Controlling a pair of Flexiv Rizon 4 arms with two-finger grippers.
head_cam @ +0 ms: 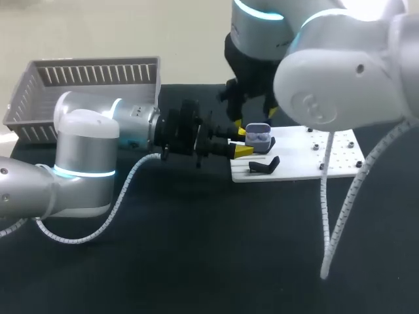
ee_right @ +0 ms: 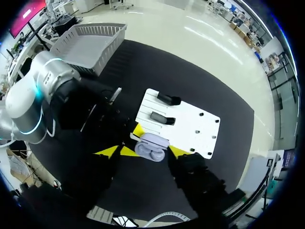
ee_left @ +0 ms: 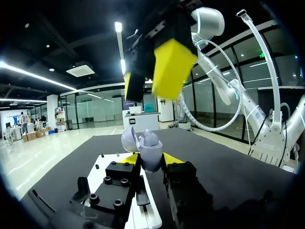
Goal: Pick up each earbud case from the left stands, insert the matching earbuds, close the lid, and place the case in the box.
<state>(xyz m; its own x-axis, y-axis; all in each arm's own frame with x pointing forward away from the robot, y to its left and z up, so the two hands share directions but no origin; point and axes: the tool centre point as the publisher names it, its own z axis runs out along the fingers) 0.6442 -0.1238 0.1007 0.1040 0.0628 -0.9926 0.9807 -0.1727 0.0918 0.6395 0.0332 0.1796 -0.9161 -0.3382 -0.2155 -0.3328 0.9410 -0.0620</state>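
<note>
Over white board on black table: left pincer grips earbud case; right pincer wide.

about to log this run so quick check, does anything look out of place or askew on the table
Nothing stands out. The earbud case sits lid-open between the left fingers. The right gripper hangs open above it. The white board lies flat on the table.

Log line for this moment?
left end effector: shut on earbud case, lid open | right end effector: open, above case
</note>
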